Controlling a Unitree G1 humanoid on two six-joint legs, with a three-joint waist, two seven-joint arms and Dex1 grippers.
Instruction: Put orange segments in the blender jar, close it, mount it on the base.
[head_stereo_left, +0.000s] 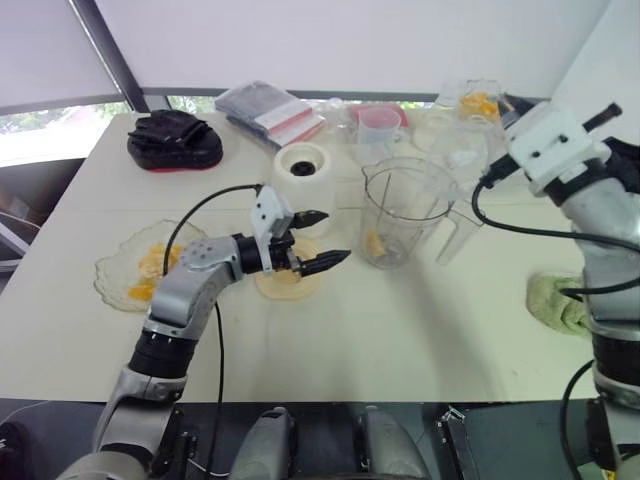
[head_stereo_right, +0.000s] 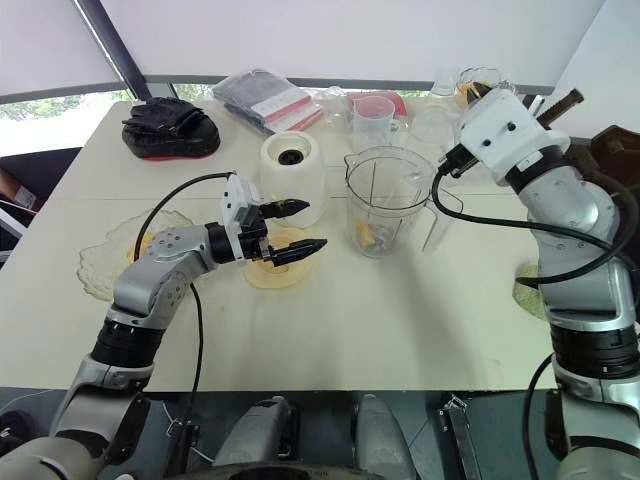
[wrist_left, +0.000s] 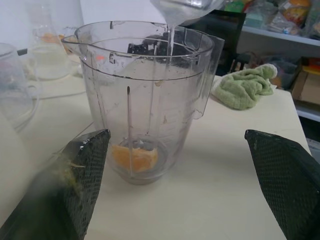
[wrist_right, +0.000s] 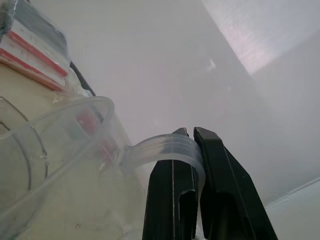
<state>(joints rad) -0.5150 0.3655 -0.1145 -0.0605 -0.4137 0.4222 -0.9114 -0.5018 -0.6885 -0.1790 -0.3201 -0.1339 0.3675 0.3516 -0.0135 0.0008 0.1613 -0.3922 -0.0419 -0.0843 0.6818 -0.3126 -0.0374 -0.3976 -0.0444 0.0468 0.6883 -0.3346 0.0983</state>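
The clear blender jar (head_stereo_left: 405, 210) stands upright mid-table with one orange segment (wrist_left: 135, 156) at its bottom. Left of it sits the white blender base (head_stereo_left: 305, 172). My left gripper (head_stereo_left: 333, 237) is open and empty, hovering over a small plate (head_stereo_left: 288, 283) just left of the jar. More orange segments lie on a clear plate (head_stereo_left: 135, 268) at the left. My right gripper (wrist_right: 192, 132) is shut on the handle of a clear measuring cup (head_stereo_left: 455, 150), held tilted above the jar's far right rim.
A green cloth (head_stereo_left: 555, 303) lies near the right edge. At the back are a black glove-like item (head_stereo_left: 172, 140), plastic packets (head_stereo_left: 272, 112), a pink-lidded cup (head_stereo_left: 378, 125) and a clear container with orange pieces (head_stereo_left: 478, 103). The front of the table is bare.
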